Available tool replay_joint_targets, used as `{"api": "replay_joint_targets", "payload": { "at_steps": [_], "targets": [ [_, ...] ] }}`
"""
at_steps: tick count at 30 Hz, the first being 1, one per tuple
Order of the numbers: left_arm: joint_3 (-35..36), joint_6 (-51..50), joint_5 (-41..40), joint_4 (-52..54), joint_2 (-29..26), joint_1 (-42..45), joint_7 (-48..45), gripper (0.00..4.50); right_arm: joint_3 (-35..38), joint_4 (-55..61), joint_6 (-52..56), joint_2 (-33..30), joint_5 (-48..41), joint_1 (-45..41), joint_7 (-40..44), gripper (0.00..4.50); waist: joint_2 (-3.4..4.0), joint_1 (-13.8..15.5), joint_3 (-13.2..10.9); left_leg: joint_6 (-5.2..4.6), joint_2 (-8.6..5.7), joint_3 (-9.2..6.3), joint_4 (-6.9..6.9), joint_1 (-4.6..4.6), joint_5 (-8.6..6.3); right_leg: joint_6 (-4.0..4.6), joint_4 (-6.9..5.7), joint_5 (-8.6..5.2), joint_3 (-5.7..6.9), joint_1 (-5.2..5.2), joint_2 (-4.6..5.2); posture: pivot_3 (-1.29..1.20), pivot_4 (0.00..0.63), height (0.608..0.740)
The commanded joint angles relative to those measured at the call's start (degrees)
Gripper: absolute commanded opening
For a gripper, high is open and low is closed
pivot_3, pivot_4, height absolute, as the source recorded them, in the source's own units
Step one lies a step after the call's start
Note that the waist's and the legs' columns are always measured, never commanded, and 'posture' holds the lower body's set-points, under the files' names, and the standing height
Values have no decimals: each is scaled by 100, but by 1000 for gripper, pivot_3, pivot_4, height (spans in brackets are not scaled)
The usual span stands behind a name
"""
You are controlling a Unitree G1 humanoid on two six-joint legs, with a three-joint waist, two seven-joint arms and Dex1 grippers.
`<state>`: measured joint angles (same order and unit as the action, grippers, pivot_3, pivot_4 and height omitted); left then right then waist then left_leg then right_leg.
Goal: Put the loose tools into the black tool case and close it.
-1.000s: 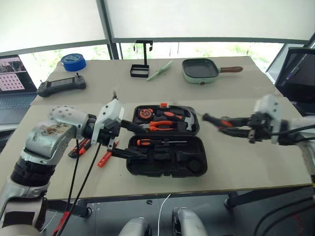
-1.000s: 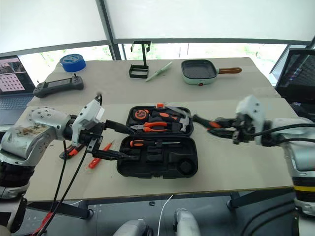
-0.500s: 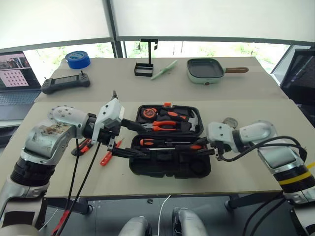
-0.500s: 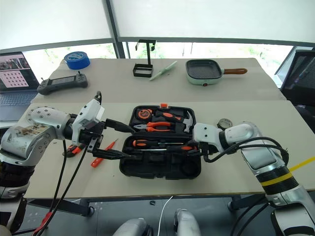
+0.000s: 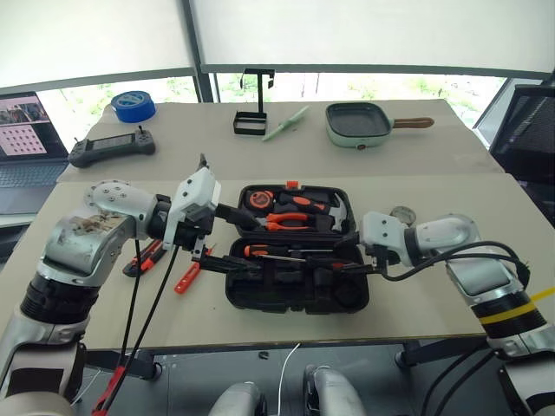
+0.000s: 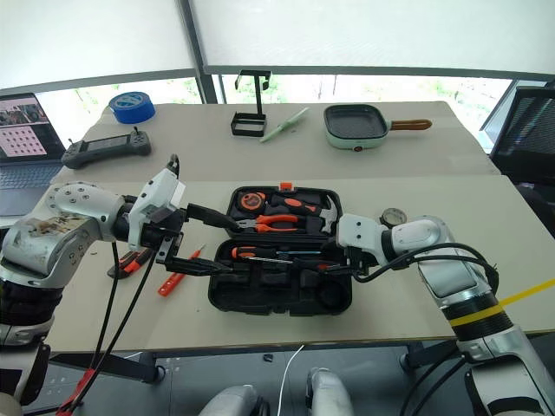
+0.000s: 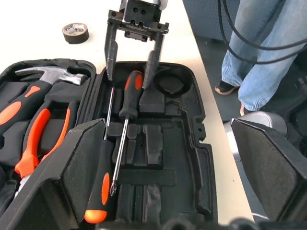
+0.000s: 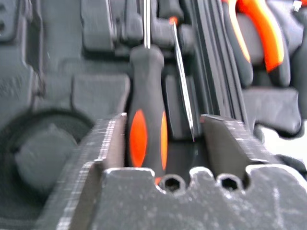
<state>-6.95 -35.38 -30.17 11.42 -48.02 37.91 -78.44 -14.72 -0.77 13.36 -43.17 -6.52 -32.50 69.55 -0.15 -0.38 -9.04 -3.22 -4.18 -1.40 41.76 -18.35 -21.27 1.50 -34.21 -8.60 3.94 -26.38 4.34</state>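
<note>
- Black tool case (image 5: 295, 286) lies open on table (image 5: 434, 208), lid half w/ pliers (image 5: 290, 221) + hammer (image 5: 334, 206).
- Right gripper (image 7: 130, 64) at case's right side, jaws apart astride screwdriver (image 7: 128, 103) handle; screwdriver lies in case tray.
- Left gripper (image 5: 238, 241) at case's left edge, jaws wide, empty.
- Tape roll (image 7: 75, 32) on table beyond case.
- Utility knife (image 5: 186, 277) left of case.

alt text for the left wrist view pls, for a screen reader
The right gripper, fingers spread, straddles the handle of an orange-and-black screwdriver lying in the open black tool case. A hammer and pliers sit in the lid, a small tape roll lies on the table beyond.
</note>
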Motion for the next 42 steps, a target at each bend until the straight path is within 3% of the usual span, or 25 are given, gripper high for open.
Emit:
{"api": "replay_joint_targets", "payload": {
  "at_steps": [1, 4, 7, 17, 27, 33, 38, 42],
  "targets": [
    [26, 119, 35, -9, -10, 118, -50, 4500, 328, 421, 426, 100, -340, -239, -119, 4458, 0, -12, 0, 0, 0, 0, 0, 0, 0, 0, 0, 0, 0, 0, 0, 0, 150, 740],
    [8, 183, 94, -43, 0, 79, -55, 4500, 351, 509, 786, 257, -489, -283, -221, 4458, 0, -11, 0, 0, 0, 0, 0, 0, 0, 0, 0, 0, 1, 0, 0, 0, 150, 740],
    [-14, 277, 173, -66, -12, 15, -63, 4500, 352, 427, 1019, 451, -582, -325, -343, 3278, 0, -13, 0, 0, 0, 0, 0, 0, 0, 0, 0, 0, 2, 0, 0, 0, 150, 740],
    [-5, 322, 204, -99, -28, 1, -58, 4500, 62, 228, 949, 773, -374, -297, -426, 13, 0, -33, 0, 0, -2, 0, 0, 0, 0, 0, -1, 0, 4, -2, -2, 0, 150, 740],
    [-50, 403, 290, -179, 48, 29, -49, 4500, -848, 101, 503, 624, 631, 16, -510, 13, 1, -29, 1, 0, -4, 0, 0, 6, 0, 0, -1, 0, 4, 3, -2, 0, 150, 740],
    [-51, 430, 332, -200, 80, 11, -54, 4500, -914, 140, 352, 590, 829, 164, -523, 13, -2, -22, 4, 0, -4, -1, -1, 14, 0, 0, 1, 0, 5, 12, -2, 0, 150, 740],
    [-36, 518, 441, -215, 32, -133, 26, 4500, -320, 626, 624, 889, 126, -12, -584, 13, -4, -35, 5, 0, -4, -1, -1, 15, 0, 0, 0, 0, 4, 11, -3, 0, 150, 740],
    [268, 402, 477, -124, -121, -529, 366, 4500, 512, 1287, 1472, 1014, -870, -195, -652, 13, 0, -46, 2, 1, -3, -1, -2, 11, 0, 1, -3, -1, 3, 1, -5, 0, 150, 740]
  ]
}}
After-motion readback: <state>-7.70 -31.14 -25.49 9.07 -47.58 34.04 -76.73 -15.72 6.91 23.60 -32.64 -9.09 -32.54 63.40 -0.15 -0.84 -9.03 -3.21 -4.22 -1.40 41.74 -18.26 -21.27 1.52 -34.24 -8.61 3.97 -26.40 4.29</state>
